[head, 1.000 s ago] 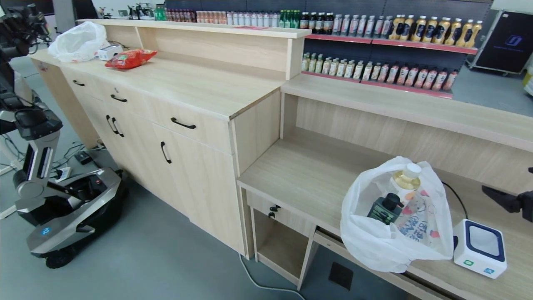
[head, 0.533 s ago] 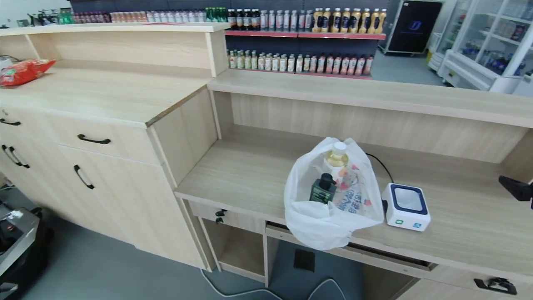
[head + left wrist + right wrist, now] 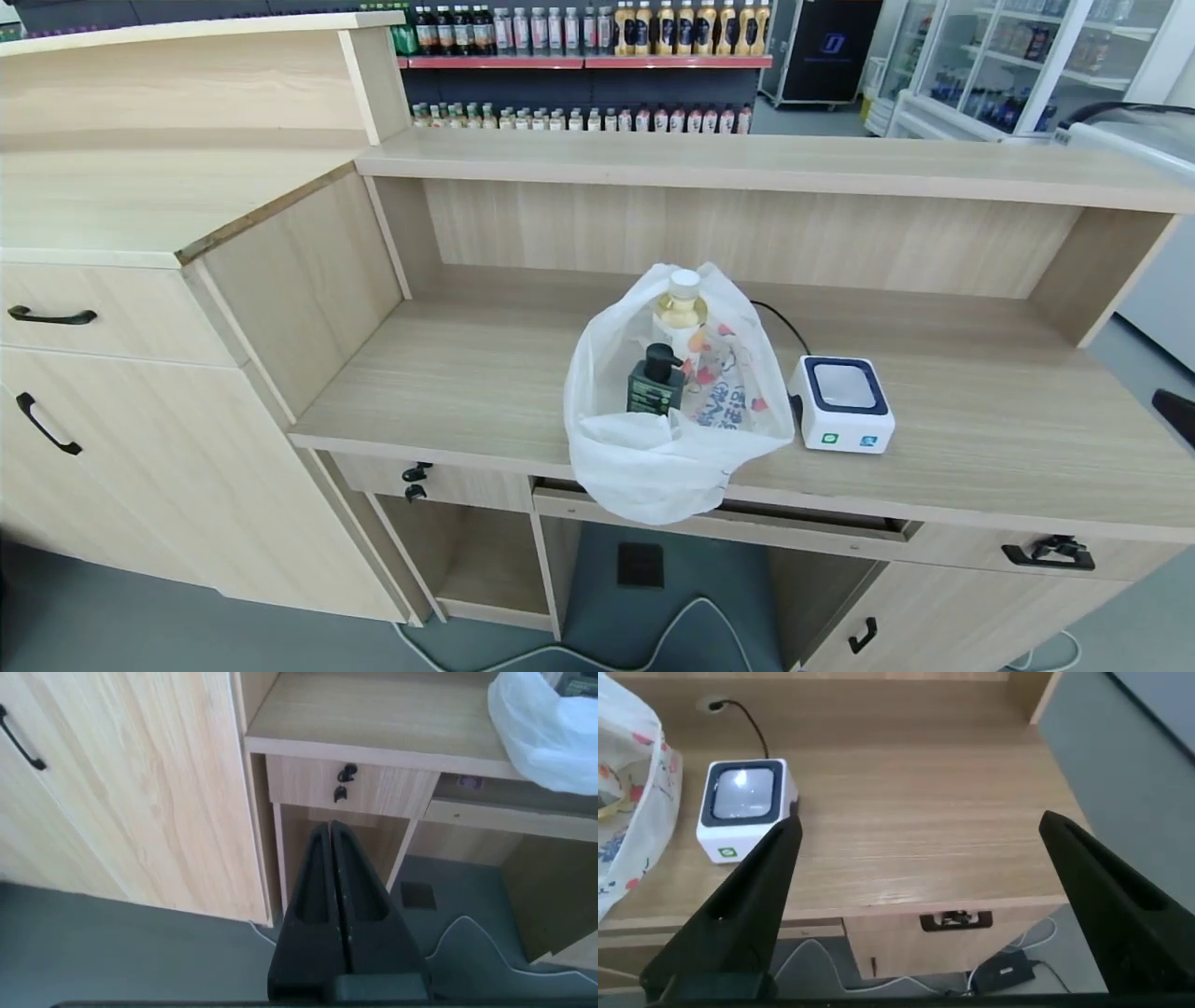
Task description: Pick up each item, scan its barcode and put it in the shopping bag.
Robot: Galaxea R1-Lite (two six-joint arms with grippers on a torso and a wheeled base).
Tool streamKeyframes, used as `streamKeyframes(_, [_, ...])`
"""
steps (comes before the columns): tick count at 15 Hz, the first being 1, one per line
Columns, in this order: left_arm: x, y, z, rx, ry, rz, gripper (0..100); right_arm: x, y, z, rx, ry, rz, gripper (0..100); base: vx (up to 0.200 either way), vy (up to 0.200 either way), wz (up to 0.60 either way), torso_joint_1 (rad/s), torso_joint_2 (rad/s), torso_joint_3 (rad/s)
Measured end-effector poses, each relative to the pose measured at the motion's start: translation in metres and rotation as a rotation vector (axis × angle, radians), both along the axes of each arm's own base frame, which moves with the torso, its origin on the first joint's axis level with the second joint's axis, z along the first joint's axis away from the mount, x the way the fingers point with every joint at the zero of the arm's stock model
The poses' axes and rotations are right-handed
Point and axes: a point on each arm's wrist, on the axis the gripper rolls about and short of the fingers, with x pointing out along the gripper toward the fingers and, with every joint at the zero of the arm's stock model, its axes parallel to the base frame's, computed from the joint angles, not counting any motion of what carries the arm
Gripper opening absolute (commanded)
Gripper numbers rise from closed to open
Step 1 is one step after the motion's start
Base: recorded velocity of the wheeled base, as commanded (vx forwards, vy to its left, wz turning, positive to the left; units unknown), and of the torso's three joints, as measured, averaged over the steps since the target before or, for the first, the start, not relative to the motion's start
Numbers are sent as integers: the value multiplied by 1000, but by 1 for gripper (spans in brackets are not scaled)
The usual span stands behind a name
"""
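Shopping bag: white plastic, mouth open, stood on the lower counter just beside the scanner, its belly hanging over the counter's front edge. Contents: white-capped bottle, upright at the back; dark pump bottle, upright before it; the print on the scanner side is on the bag's own wall. Scanner: window facing up, cable running back behind the bag. Left gripper: jaws pressed together, holding nothing, hung low before the counter front and pointed nearly level. Right gripper: jaws spread wide, holding nothing, towards the counter's right end, with the scanner between it and the bag. Hazards, as judged: the overhanging bag could slide or topple off the edge if an arm brushed it or a further item dropped in heavily; a sweep of the right arm could shove the scanner or snag its cable.
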Motion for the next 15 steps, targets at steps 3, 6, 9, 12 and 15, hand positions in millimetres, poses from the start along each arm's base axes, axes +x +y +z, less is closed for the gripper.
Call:
streamKeyframes(3, [0,0,0,0,0,1,0,-37,16,-22,7,16,-3,100,0,0,0,-32,65,37])
streamKeyframes(6, [0,0,0,0,0,1,0,-76,33,-62,28,59,-6,100,0,0,0,0,0,0])
streamKeyframes(9, [0,0,0,0,0,0,0,-107,46,-90,50,67,26,100,0,0,0,0,0,0])
streamKeyframes(12, [0,0,0,0,0,1,0,-129,51,-108,72,24,40,100,0,0,0,0,0,0])
streamKeyframes(15, [0,0,0,0,0,1,0,-139,52,-114,68,-37,90,100,0,0,0,0,0,0])
